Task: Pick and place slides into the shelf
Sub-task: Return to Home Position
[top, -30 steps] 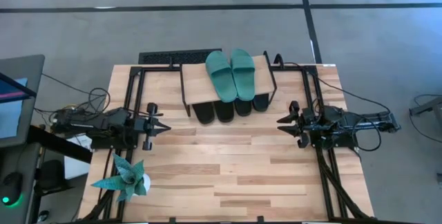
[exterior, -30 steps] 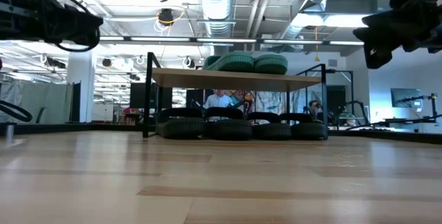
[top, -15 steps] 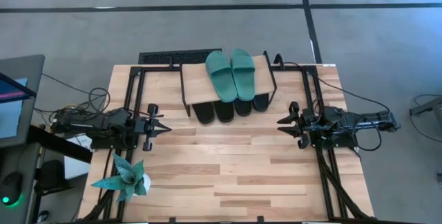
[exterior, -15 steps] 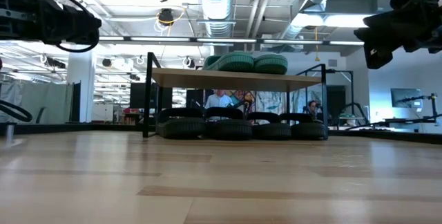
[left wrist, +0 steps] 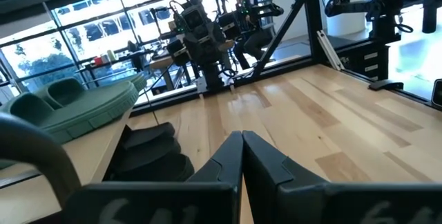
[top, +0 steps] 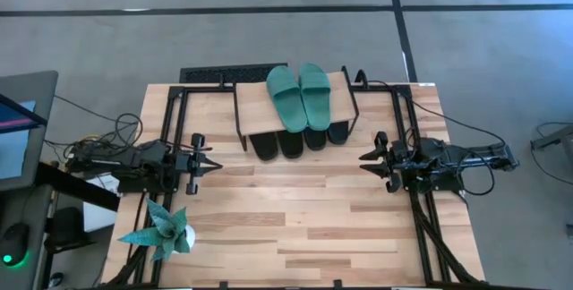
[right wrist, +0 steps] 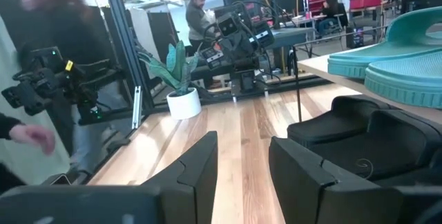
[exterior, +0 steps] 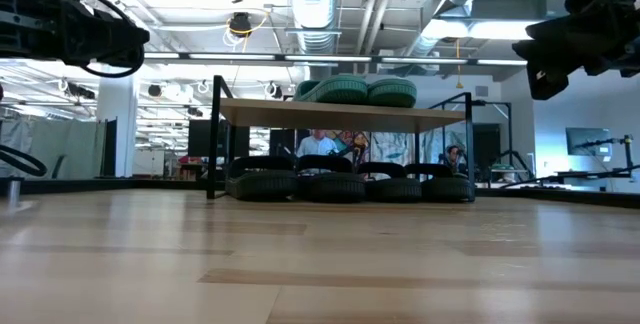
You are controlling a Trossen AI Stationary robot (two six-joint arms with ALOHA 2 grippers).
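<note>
Judging by the layout, stowing looks complete and the homing step is in hand. Two teal green rubber slides [top: 301,96] lie on the slanted light wood shelf [top: 253,100], and four black rubber slides [top: 291,140] sit in a row beneath it. The left gripper [top: 206,163], clenched and empty, hangs over the wooden desk [top: 304,227] well left of the shelf. The right gripper [top: 365,157], released and empty, is well right of it. The next move calls only for settling both arms clear of the shelf.
</note>
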